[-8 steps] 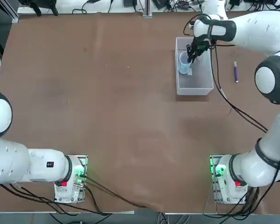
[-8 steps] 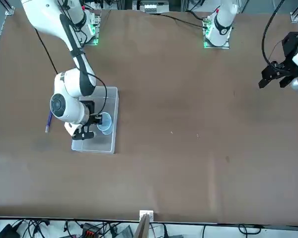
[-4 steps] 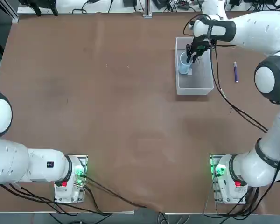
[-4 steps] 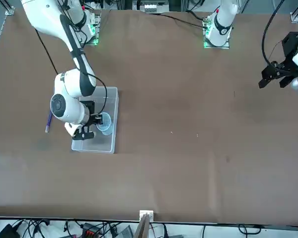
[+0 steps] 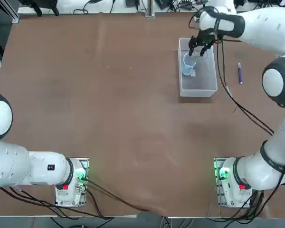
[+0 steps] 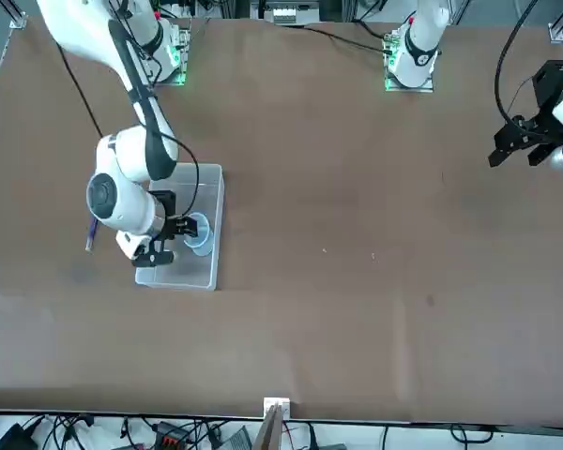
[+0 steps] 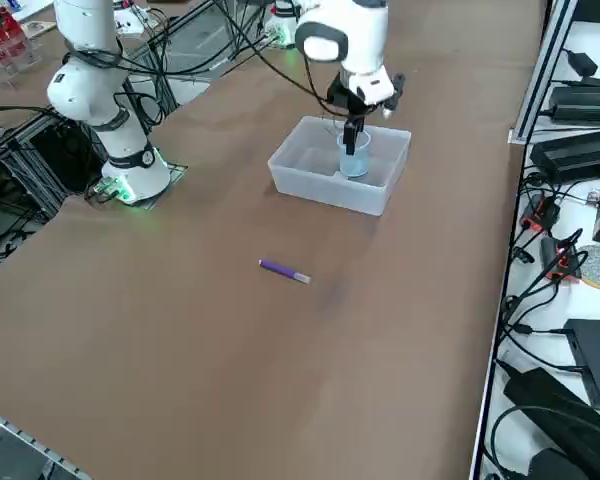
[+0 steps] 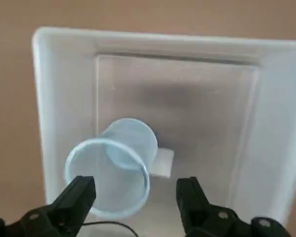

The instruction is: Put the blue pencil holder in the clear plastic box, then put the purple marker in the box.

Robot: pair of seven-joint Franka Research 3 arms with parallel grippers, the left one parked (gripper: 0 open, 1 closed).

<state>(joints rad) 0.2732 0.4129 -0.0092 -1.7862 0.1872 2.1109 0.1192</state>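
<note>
Right side view, starting close to the camera: the brown table (image 7: 230,350) spreads across the foreground, and on it lies the purple marker (image 7: 284,271), flat and well apart from the box, its pale tip pointing away from the robot. Behind the marker sits the clear plastic box (image 7: 325,190), resting level on the table with its low, translucent walls. Inside that box stands the blue pencil holder (image 7: 355,160), upright on the bottom, its round mouth facing up. Seen from overhead, it is nearer the box's left long wall than the right one, while the marker lies outside, off the right long wall. A small white label (image 8: 163,163) shows on the box's bottom, just beside the holder. Above the holder hangs the right claw (image 8: 135,182), spread wide, with two dark fingers well apart and nothing pinched between them; one finger overlaps the edge of the holder's rim in the wrist view, and whether they touch I cannot tell. Farther up, the white right arm (image 5: 268,31) with its dark joint bands reaches over the box from the right, black cables (image 5: 242,110) hanging loosely beneath it. Its base (image 5: 235,183) is fixed at the robot's edge of the table, showing a green glow and a red spot.
</note>
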